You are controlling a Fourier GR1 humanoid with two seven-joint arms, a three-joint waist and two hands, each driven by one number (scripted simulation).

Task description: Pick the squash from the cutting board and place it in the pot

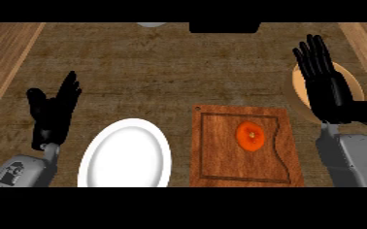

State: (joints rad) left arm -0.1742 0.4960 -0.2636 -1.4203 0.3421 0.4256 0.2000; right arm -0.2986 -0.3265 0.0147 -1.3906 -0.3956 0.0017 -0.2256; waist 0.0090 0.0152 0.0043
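White plate (123,155) rests on brown counter (158,68)

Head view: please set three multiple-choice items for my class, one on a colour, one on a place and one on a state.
1. What colour is the plate?
A grey
B white
C orange

2. Where does the squash lie?
A on the plate
B on the bare counter
C on the cutting board

3. How is the right hand?
A open, fingers straight
B curled round the squash
C curled shut, holding nothing

Answers:
1 B: it shows plain white beside the board.
2 C: the orange squash sits within the board's groove.
3 A: its fingers point straight up and hold nothing.
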